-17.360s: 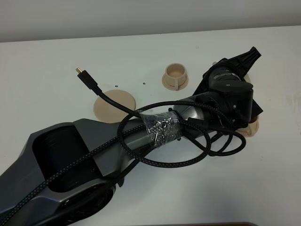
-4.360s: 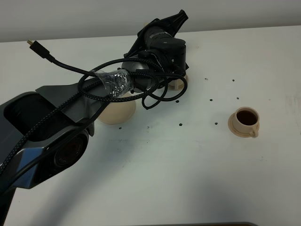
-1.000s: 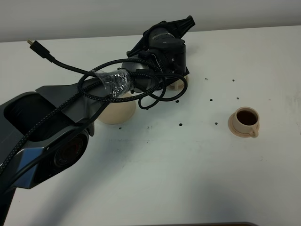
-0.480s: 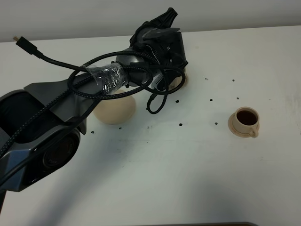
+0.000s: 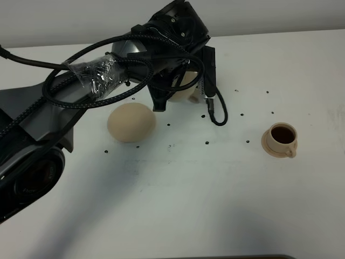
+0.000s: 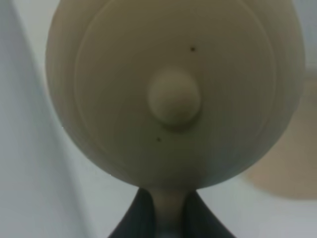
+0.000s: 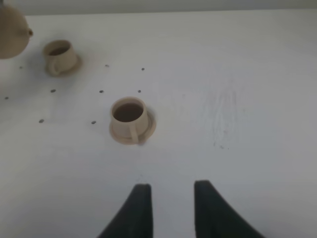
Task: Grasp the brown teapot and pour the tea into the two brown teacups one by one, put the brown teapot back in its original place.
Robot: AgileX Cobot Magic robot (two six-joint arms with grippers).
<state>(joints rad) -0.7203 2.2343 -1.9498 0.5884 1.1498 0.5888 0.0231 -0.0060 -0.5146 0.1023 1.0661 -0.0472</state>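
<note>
My left gripper is shut on the loop handle of the brown teapot. It holds the pot in the air, and I see its lid and knob head-on. In the overhead view the teapot peeks out under the left arm, beside the bare round saucer. One teacup stands on its saucer at the right, full of dark tea. The other teacup stands near the teapot and is dark inside. My right gripper is open and empty over the table, short of the near cup.
Small dark drops dot the white table between the cups. A black cable hangs from the left wrist. The grey wall runs along the table's far edge.
The left arm has swung up and left with the teapot, away from the far cup. The round saucer is now fully uncovered. The right cup has not moved.
</note>
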